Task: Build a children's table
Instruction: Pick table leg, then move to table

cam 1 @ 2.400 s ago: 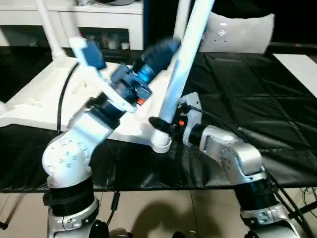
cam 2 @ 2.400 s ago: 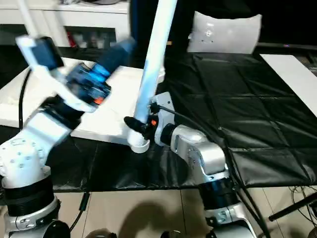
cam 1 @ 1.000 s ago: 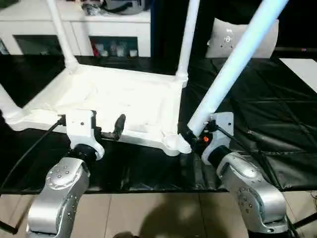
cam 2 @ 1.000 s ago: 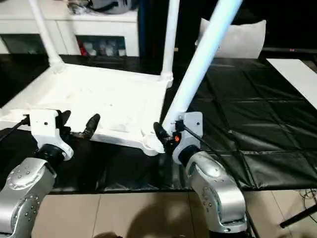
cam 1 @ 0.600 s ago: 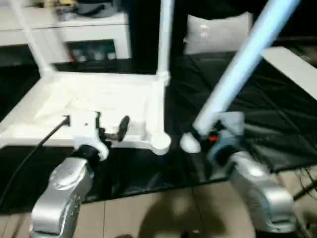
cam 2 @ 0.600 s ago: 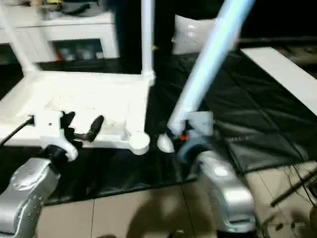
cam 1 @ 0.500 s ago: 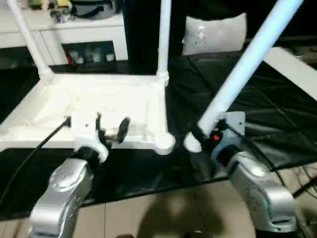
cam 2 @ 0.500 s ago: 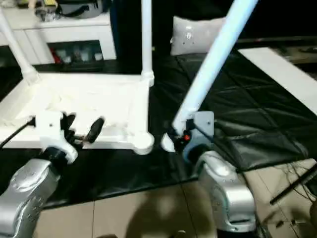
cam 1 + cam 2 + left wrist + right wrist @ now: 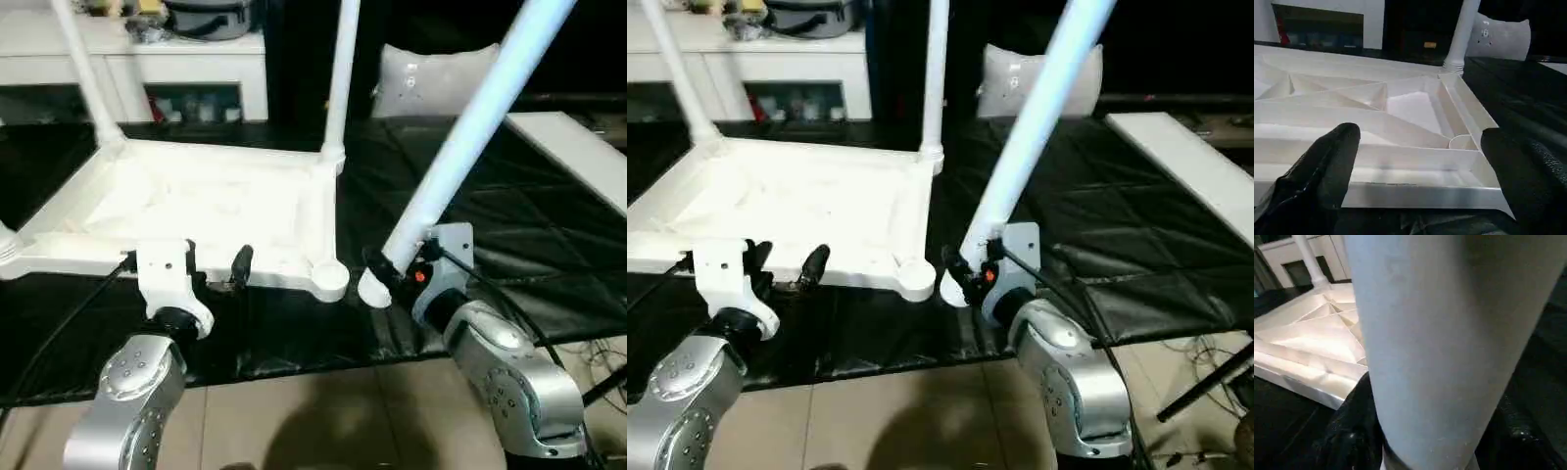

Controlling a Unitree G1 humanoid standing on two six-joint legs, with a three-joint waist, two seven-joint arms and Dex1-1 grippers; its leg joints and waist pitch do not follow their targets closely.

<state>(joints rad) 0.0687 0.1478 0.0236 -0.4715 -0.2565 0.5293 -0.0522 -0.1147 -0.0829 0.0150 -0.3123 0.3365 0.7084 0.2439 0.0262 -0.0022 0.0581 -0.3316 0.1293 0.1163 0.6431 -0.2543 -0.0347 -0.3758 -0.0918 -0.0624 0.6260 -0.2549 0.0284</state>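
Since a second ago the leg [image 9: 460, 147] clenched in my right claw [image 9: 377, 269] has slipped out of the near corner socket [image 9: 330, 277] of the upturned top [image 9: 211, 211], its foot now just right of it, shaft leaning up-right, while my left claw [image 9: 217, 266] hangs released at the near edge

The white tabletop [image 9: 196, 211] lies upside down on the black cover [image 9: 509, 235], two legs standing at its far corners. The right hand [image 9: 377, 266] grips a slanting leg [image 9: 460, 147] beside the empty near socket [image 9: 329, 279]; the left hand [image 9: 216, 266] hangs spread at the near rim.
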